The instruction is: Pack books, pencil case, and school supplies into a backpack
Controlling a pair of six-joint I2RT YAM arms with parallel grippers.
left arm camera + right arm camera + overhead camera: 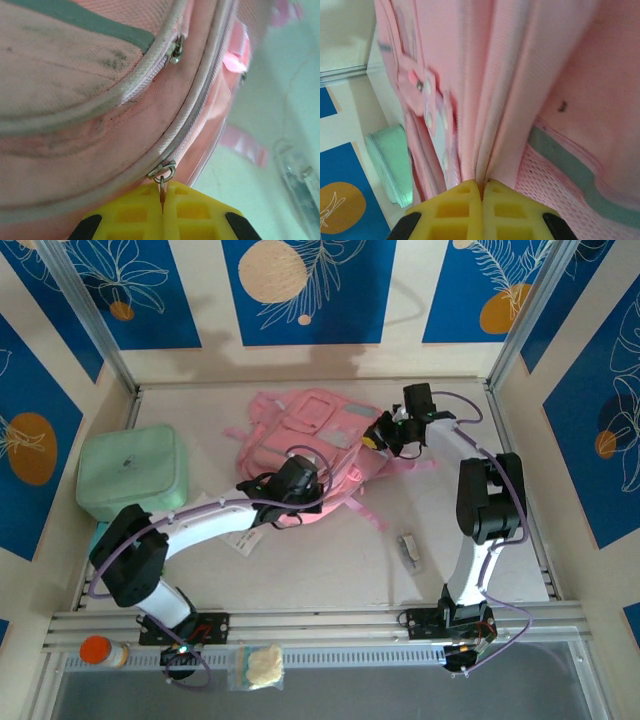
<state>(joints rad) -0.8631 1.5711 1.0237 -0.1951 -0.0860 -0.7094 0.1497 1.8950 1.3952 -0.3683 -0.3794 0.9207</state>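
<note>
The pink backpack (312, 428) lies flat at the back middle of the table. My left gripper (300, 483) is at its near edge, and its yellow jaws (162, 200) are shut on the metal zipper pull (162, 189) that hangs from a slider (165, 172). My right gripper (383, 436) is at the bag's right side, shut (482, 186) on a fold of its pink fabric (495, 125). The small grey-white oblong supply (409, 548) lies on the table near the right arm. Books and pencil case are out of view.
The large mint-green zip case (130, 472) sits at the left, and a pale-teal edge (101, 531) peeks out below it. A white tag (245, 540) lies under the left arm. Pink straps (365, 508) trail towards the front. A second zipper slider (176, 50) sits higher on the bag.
</note>
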